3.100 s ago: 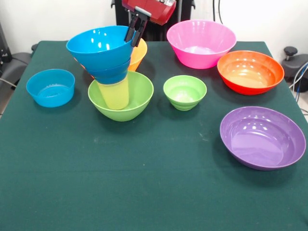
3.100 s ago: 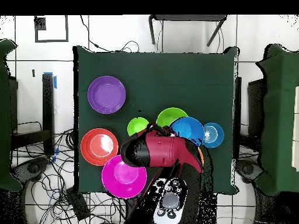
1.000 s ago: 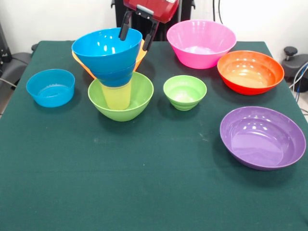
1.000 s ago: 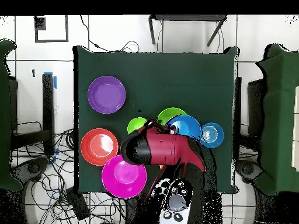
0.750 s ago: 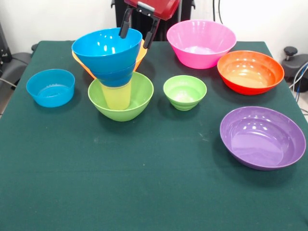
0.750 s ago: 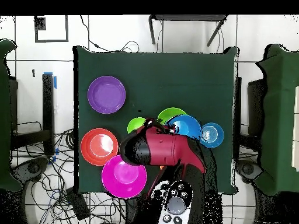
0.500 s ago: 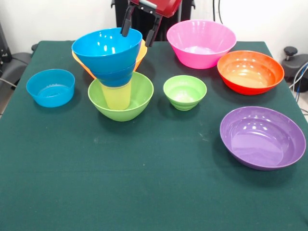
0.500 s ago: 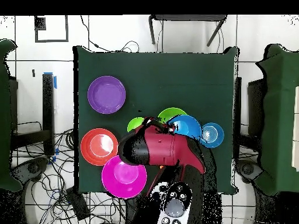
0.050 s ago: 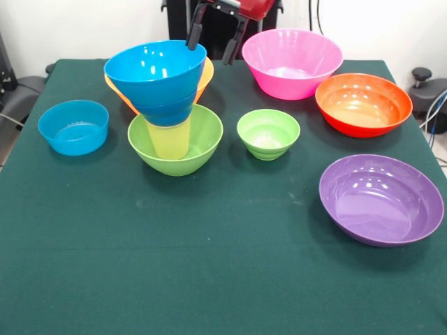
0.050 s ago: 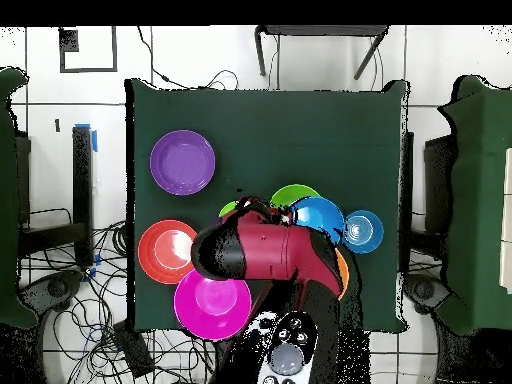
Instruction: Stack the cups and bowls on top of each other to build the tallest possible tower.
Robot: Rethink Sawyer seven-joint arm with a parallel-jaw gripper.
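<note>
The tower stands at the back left: a large lime-green bowl (image 9: 192, 150) holds the upright yellow cup (image 9: 167, 139). On the cup sit two nested blue bowls, the lower (image 9: 164, 112) and the wide upper one (image 9: 155, 70), level. My gripper (image 9: 214, 38) hangs open and empty just above and to the right of the upper bowl's rim, touching nothing. An orange bowl (image 9: 204, 75) peeks out behind the tower. From overhead the red arm (image 10: 265, 250) covers part of the stack; the blue bowl (image 10: 322, 220) and the green bowl (image 10: 290, 194) show beside it.
On the green table (image 9: 209, 265) stand a low light-blue bowl (image 9: 73, 127) at left, a small green bowl (image 9: 268, 132) at centre, a pink bowl (image 9: 292, 63) and a red-orange bowl (image 9: 363, 103) at back right, and a purple bowl (image 9: 381, 199) at right front.
Three seconds ago my gripper was shut on the tilted upper blue bowl's rim. It has let go; the bowl sits level. Over the last second the open gripper rose and drifted right.
</note>
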